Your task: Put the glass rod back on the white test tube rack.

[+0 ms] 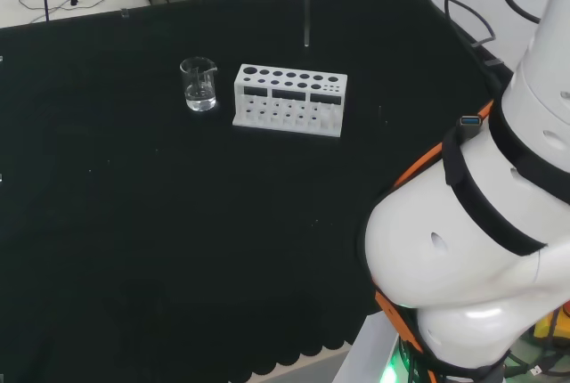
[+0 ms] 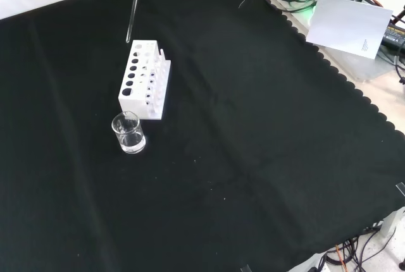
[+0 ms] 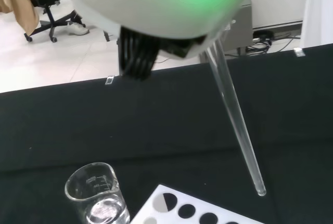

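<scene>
Standing near the cloth's far edge in the head view, a small glass beaker (image 1: 199, 85) sat just left of the white test tube rack (image 1: 289, 100). The glass rod (image 1: 306, 11) hung upright above the rack's right part, clear of it; the hand (image 3: 156, 5) grasped it.

Even bright room light, matte black cloth (image 1: 178, 240), blurred green-glowing hand (image 3: 156, 0)

The head view looks from behind and above the arm's base over the black cloth (image 1: 134, 249); the front view faces in from the head view's left side, looking down (about a quarter turn apart). The wrist view sits close. All three share the white test tube rack (image 1: 289, 100) (image 2: 144, 85) (image 3: 182, 211) and beaker (image 1: 199, 84) (image 2: 129, 133) (image 3: 98, 199).
</scene>
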Robot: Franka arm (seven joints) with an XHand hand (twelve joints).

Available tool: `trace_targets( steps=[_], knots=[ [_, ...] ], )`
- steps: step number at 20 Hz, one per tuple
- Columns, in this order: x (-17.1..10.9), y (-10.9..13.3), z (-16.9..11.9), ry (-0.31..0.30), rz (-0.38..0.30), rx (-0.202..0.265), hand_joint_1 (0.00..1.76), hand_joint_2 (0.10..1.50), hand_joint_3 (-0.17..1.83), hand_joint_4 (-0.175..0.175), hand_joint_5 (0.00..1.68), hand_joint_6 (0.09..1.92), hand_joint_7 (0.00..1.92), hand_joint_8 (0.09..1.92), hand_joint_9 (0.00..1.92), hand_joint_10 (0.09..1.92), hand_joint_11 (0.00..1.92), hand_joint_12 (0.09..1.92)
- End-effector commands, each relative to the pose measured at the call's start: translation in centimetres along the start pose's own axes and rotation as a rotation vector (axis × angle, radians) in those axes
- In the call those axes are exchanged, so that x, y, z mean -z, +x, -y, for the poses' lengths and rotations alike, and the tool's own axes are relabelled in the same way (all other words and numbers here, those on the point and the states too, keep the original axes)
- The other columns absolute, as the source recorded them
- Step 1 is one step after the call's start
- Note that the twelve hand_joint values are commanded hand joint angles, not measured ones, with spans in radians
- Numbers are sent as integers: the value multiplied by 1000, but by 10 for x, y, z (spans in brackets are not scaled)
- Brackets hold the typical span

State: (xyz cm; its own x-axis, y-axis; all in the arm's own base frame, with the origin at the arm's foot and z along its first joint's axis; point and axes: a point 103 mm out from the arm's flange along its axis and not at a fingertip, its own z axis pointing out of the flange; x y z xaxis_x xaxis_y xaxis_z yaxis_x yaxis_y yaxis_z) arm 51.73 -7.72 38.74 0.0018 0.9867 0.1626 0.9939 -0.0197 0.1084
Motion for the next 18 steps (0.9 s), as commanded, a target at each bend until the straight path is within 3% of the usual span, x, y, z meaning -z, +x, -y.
trace_targets(
  steps=[1,8,18],
  knots=[
    [6,-15,19,-14,4,-26,1225,422,1025,-175,1377,673,1641,973,1913,657,1537,1057],
    [3,-10,39,-6,11,-17,1225,422,1026,-175,1377,673,1641,973,1913,658,1537,1057],
    [-15,-2,43,26,0,1,1225,421,1026,-175,1377,673,1641,973,1912,660,1536,1057]
  ],
)
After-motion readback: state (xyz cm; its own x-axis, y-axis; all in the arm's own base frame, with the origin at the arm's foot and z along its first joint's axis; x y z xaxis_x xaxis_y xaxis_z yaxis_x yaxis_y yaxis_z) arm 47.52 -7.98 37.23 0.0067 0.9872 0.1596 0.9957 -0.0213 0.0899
